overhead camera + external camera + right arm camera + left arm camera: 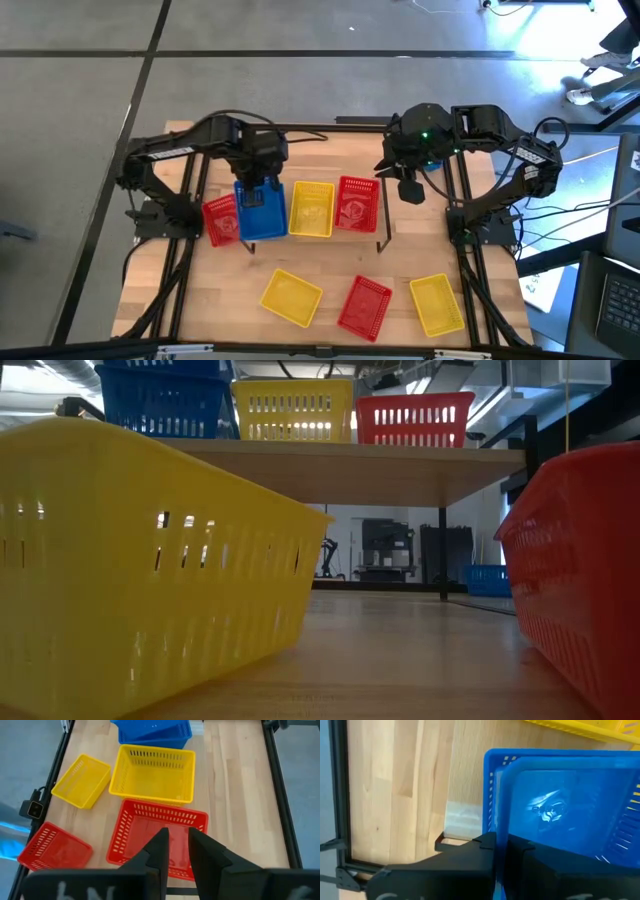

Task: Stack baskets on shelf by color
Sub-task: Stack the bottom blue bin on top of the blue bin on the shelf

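On the shelf (385,232) sit a blue stack (260,210), a yellow basket (311,209) and a red basket (356,204). Left gripper (500,847) is clamped on the top blue basket's (565,810) wall, and the arm hides much of that stack from above. Right gripper (177,847) hovers over the red one with a narrow gap, holding nothing. Another red basket (220,220) is half tucked beside the blue stack. Up close, the low view is mostly blocked by a yellow basket (130,560) and a red one (580,570).
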`<action>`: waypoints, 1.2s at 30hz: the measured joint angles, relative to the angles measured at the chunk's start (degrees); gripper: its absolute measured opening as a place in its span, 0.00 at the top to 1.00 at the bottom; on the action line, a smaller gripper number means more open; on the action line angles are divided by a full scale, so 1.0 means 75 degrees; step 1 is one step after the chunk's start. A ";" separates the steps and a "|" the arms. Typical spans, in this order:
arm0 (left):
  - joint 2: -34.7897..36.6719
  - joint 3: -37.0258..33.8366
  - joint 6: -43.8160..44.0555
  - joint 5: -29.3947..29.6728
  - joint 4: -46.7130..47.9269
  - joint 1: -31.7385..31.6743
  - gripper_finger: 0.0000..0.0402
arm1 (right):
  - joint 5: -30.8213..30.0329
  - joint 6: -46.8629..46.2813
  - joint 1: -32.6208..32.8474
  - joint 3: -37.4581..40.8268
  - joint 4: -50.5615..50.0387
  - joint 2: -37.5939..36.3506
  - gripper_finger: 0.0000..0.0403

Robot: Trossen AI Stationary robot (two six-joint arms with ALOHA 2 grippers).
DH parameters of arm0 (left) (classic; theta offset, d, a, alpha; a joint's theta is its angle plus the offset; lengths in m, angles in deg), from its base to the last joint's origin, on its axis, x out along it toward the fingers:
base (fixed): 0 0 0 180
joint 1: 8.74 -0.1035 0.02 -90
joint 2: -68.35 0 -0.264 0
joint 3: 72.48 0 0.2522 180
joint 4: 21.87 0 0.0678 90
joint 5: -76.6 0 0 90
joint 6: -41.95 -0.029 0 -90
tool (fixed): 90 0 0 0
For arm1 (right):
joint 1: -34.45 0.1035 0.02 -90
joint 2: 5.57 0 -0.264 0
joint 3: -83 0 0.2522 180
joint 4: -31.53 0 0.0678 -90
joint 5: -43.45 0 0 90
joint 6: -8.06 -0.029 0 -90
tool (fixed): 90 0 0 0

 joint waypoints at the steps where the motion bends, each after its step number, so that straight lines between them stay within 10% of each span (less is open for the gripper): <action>1: -0.0059 0.0002 -0.0013 -0.0002 -0.0009 0.0000 1.00 | 0.0000 0.0046 0.0000 0.0000 0.0000 0.0000 0.83; 36: -0.0349 0.1165 -0.0048 0.0405 0.0067 0.0079 0.85 | 0.0020 0.0294 0.0003 -0.0001 0.0000 0.0000 0.83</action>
